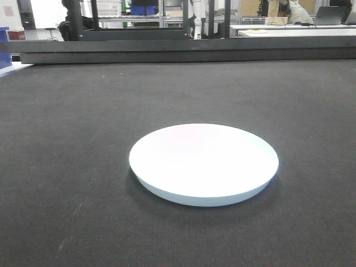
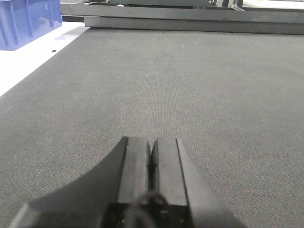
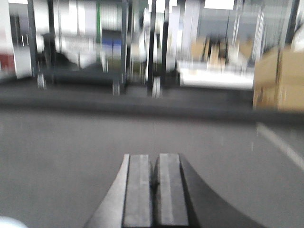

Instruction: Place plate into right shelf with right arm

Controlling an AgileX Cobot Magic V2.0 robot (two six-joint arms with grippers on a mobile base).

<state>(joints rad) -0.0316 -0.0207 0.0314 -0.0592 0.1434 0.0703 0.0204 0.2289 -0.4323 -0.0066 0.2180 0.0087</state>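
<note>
Round glossy white plate (image 1: 203, 164) flat on dark grey counter (image 1: 67, 139), untouched. Right fingers (image 3: 139, 190) pressed together, empty; white sliver (image 3: 4, 222) low-left of them, likely plate rim. Left fingers (image 2: 137, 171) likewise together, no plate in their view.

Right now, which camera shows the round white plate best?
Exterior front-facing view: the round, glossy white plate lies whole and sharp on the dark mat. Right wrist view catches only a blurred white sliver, bottom-left, possibly it; left wrist view shows none.
</note>
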